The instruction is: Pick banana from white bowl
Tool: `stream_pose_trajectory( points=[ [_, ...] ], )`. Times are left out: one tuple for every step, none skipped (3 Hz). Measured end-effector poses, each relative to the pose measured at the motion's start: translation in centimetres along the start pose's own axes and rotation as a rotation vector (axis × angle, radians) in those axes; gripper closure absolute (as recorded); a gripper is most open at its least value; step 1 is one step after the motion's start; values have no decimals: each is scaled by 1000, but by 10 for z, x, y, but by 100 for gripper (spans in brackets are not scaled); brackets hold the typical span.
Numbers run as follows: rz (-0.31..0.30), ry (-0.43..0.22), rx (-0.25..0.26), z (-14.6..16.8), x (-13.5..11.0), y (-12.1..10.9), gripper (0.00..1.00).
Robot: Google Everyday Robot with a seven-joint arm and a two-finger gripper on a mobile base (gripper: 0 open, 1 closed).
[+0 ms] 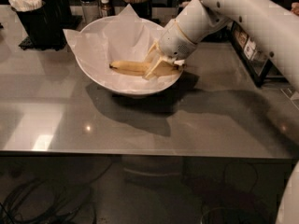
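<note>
Our gripper [156, 69] inside the white bowl [100, 76]
We see its fingers [152, 59] pinched narrow around the banana [128, 67], at its right half, just above the crinkled paper [117, 36].

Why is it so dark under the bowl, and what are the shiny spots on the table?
Camera view: light from above makes the bowl and arm throw a dark shadow on the table; the bright spots are reflected glare; the hand sits in the bowl at the banana.

banana [128, 67] end hidden under jaws, arm [252, 13] cropped
</note>
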State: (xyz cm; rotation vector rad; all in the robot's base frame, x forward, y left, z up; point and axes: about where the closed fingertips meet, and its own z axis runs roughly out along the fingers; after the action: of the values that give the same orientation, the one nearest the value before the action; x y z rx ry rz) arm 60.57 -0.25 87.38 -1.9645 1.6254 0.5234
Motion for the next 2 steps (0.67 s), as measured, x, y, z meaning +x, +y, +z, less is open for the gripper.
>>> stream_pose_trajectory(
  points=[
    [-29,-26,32,-32,-17,10,100],
    [-35,-43,21,-68,-27,36,100]
  ],
)
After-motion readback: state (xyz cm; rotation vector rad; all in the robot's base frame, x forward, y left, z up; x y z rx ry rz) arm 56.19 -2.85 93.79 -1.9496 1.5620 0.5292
